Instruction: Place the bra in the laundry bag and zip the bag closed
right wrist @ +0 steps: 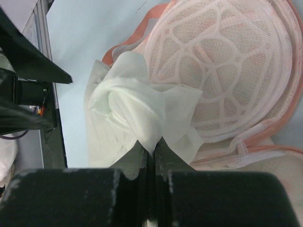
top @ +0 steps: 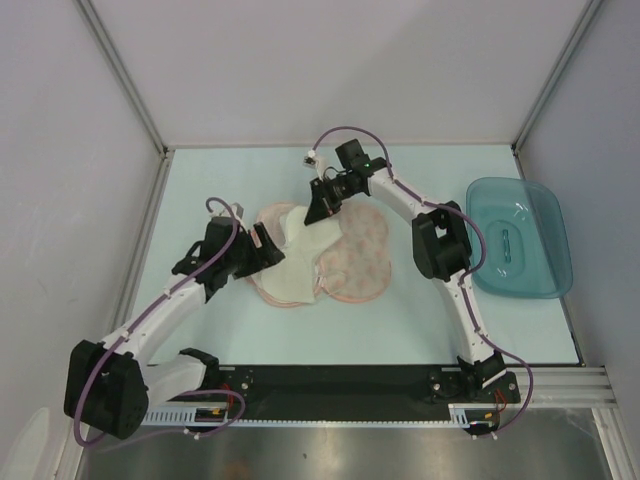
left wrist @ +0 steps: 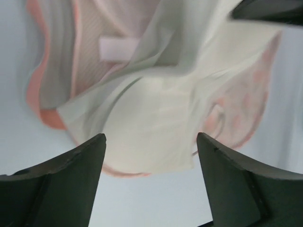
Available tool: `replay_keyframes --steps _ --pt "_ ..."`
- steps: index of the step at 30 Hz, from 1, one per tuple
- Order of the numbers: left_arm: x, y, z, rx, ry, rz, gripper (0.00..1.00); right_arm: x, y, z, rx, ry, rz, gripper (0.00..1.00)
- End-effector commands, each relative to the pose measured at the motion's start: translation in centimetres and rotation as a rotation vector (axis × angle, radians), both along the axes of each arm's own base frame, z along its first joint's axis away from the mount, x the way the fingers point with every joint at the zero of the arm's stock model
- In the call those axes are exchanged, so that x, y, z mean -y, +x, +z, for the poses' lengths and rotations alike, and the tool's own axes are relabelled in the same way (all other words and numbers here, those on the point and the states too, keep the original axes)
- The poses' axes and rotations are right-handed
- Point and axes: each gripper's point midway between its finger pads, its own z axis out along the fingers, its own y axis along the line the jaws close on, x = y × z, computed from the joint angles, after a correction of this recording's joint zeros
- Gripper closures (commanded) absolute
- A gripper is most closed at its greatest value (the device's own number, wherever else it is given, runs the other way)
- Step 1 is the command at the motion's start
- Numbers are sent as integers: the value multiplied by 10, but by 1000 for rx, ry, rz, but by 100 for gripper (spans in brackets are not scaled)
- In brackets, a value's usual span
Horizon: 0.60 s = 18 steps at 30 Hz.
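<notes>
right wrist: pinching bra (right wrist: 137, 101) fold tight in right gripper (right wrist: 150, 145), draped on open laundry bag (right wrist: 222, 61). left gripper (left wrist: 150, 138) spread wide, empty. may slip from thin pinch; probably overhangs bag edge, blocking zipping.

Quick count: one bra (top: 300, 262), one laundry bag (top: 362, 262), one teal tray (top: 518, 236), one table (top: 430, 320). Two robot arms, the left arm (top: 160, 305) and right arm (top: 465, 300), so two grippers too: left gripper (top: 262, 240), right gripper (top: 318, 208).

The bra (right wrist: 142, 106) is matt cloth, the laundry bag (right wrist: 222, 61) mesh-lined.
</notes>
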Motion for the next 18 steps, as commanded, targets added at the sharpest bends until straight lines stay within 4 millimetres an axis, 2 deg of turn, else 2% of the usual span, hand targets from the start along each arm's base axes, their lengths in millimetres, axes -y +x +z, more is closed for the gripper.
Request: replay_keyframes --steps 1,4,13,16,18 --pt "-12 -20 -33 -117 29 73 20 -2 1 45 80 79 30 100" --pt "-11 -14 -39 -113 35 72 25 -2 0 47 88 85 34 100" --pt "-4 3 -56 -113 67 15 30 -2 -1 50 81 100 43 100" --pt "-1 6 -59 -113 66 -1 38 -1 -1 51 82 100 41 100" --pt "7 9 -57 -101 38 -31 52 -1 -1 50 82 100 42 100"
